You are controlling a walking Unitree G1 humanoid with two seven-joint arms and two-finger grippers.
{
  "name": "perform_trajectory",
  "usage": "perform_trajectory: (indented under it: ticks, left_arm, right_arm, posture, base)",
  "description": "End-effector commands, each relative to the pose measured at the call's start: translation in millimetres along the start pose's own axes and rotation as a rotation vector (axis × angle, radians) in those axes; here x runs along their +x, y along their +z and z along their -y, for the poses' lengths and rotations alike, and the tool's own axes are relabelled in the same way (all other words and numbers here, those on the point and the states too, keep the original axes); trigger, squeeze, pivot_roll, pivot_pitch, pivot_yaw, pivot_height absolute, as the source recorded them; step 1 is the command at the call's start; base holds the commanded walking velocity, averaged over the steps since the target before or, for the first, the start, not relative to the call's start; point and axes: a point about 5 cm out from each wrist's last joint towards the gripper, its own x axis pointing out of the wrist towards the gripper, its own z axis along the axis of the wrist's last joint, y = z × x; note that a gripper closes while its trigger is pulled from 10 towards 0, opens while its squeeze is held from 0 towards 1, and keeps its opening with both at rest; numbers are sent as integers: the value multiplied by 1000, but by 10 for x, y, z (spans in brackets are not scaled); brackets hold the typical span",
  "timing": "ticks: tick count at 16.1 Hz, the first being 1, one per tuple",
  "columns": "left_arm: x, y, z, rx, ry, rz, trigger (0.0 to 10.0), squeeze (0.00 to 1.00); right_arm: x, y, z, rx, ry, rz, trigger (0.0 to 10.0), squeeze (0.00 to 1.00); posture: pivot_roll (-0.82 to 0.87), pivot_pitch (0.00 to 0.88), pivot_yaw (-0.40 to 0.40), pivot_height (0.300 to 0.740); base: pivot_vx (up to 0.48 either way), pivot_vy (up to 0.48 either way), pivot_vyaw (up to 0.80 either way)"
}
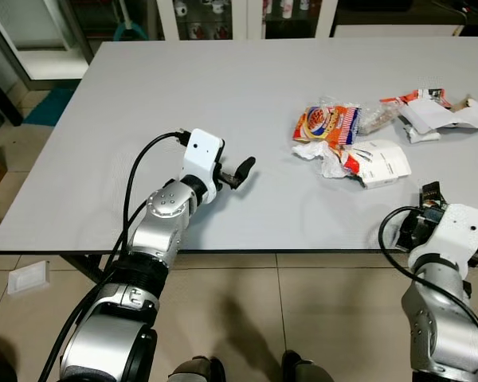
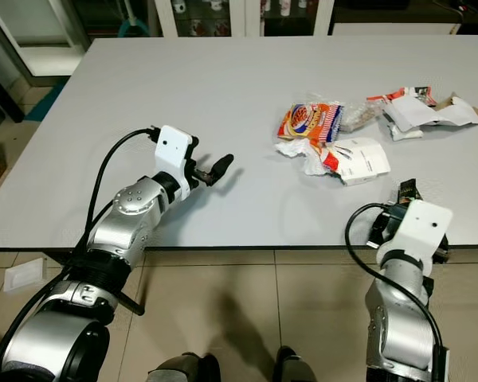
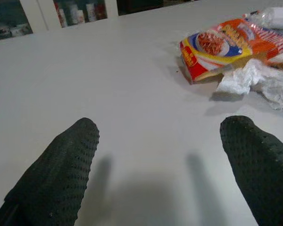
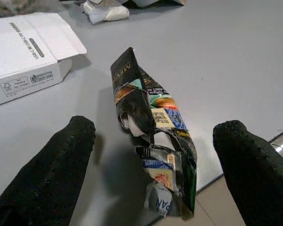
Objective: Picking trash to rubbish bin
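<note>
Standing wide apart and gripping nothing, the fingers [image 4: 61, 169] of the right gripper [image 4: 153, 174] flank a crumpled dark snack wrapper [image 4: 155, 146] that lies between them at the near edge of the grey worktop [image 1: 183, 87], with a white carton [image 4: 26, 52] just beyond the fingertips. The left gripper [image 3: 165, 165] hovers low over bare worktop, its fingers equally spread and empty. Ahead of those fingertips, well apart from them, lie an orange noodle packet [image 3: 226, 47] and crumpled white paper [image 3: 259, 82].
</note>
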Motion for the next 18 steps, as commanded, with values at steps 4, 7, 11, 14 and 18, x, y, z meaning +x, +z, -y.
perform_trajectory:
  ticks: [4,7,11,14,18]
  left_arm:
    - [-77,-29,-71,27,5,-26,10000,0]
    - [-157,-44,-111,42,-1,-38,10000,0]
    - [-246,-44,-159,64,-8,-60,10000,0]
    - [-302,-32,-207,79,-4,-72,10000,0]
    - [-353,-21,-235,88,1,-85,10000,0]
  right_arm:
    - [84,-50,-22,22,23,-24,10000,0]
    - [178,-51,-43,26,34,-18,10000,0]
    - [303,-50,-9,45,27,-15,10000,0]
    - [340,-62,-8,82,25,-12,0,0]
    - [331,-139,-94,112,47,-28,0,0]
  posture:
    - [173,191,64,740]
    - [209,224,78,740]
    - [244,253,95,740]
    - [267,265,104,740]
    - [279,268,106,740]
  base:
    - [0,0,0]
    - [0,0,0]
    - [0,0,0]
    - [0,0,0]
    - [0,0,0]
